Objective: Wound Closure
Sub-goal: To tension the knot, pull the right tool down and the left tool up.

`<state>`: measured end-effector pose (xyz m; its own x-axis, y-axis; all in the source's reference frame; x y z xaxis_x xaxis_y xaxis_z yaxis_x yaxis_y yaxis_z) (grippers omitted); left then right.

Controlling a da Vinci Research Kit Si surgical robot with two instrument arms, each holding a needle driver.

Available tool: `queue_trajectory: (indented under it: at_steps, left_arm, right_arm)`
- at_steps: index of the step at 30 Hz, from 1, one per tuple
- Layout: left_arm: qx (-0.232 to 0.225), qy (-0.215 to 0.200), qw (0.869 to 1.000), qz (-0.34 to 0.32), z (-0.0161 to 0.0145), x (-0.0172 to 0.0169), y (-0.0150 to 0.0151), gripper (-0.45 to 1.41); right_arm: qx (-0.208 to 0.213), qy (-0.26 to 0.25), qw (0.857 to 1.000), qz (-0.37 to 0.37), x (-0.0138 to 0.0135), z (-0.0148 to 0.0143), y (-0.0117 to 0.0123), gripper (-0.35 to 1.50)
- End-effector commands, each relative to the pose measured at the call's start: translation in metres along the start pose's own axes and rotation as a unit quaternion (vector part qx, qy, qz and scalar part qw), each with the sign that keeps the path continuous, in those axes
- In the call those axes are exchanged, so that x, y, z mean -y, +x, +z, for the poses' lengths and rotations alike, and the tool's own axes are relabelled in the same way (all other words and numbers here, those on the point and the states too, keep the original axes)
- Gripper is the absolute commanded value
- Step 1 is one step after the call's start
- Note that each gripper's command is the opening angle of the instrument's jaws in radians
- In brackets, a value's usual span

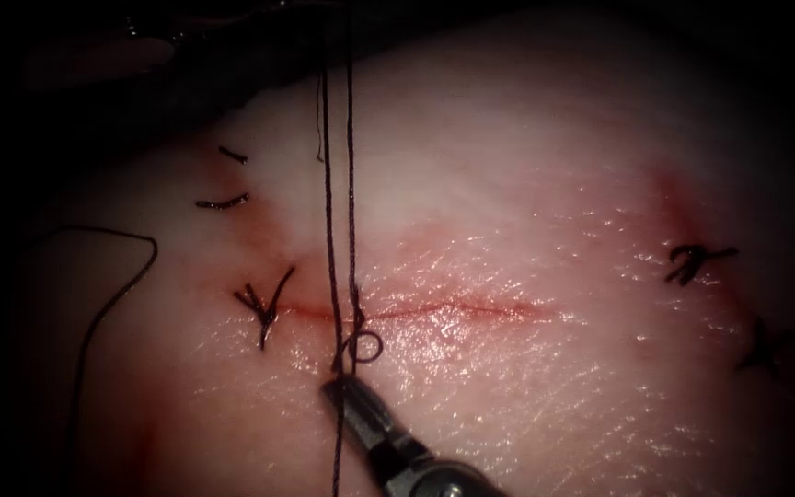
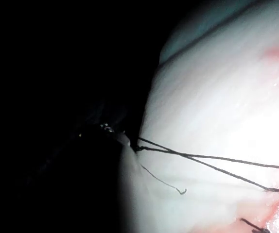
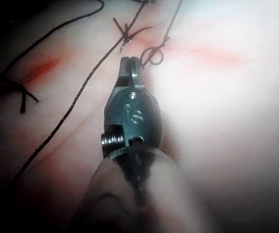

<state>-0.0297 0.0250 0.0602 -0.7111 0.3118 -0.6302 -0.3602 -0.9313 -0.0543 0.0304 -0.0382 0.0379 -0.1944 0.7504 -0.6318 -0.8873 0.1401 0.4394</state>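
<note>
Now — right tool [image 1: 335, 385] gripping thread [image 1: 330, 230]

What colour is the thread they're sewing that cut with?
Dark, nearly black with a purplish tinge. The thread shows best in the endoscope view, running across the pale tissue.

Pale pink-white tissue [image 1: 526, 184] with glossy sheen, thin red cut [image 1: 453, 308], faint red fluid [image 1: 683, 207] streaks, dark purple-black thread [image 1: 328, 202], black knotted stitches [image 1: 264, 308], grey metal right tool [image 1: 338, 391] stamped with small markings
</note>
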Motion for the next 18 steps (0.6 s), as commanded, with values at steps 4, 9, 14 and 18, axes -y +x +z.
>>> queue_trajectory:
  at_steps: [4, 9, 14, 18]
  left_arm:
    - [-0.006, 0.005, 1.000, -0.001, 0.0010, 0.0020, 0.0003, -0.45]
    - [-0.010, 0.007, 1.000, -0.004, 0.0016, 0.0031, 0.0000, -0.45]
    - [-0.021, 0.018, 1.000, 0.001, 0.0022, 0.0043, 0.0000, -0.45]
    - [-0.027, 0.028, 0.999, 0.008, 0.0028, 0.0051, 0.0000, -0.45]
  right_arm:
    - [0.000, 0.009, 1.000, -0.007, 0.0017, 0.0007, -0.0005, -0.35]
    - [0.014, 0.018, 1.000, -0.017, 0.0033, -0.0006, -0.0024, -0.35]
    - [0.018, 0.027, 0.999, -0.021, 0.0044, -0.0019, -0.0031, -0.35]
    - [0.018, 0.033, 0.999, -0.025, 0.0052, -0.0030, -0.0031, -0.35]
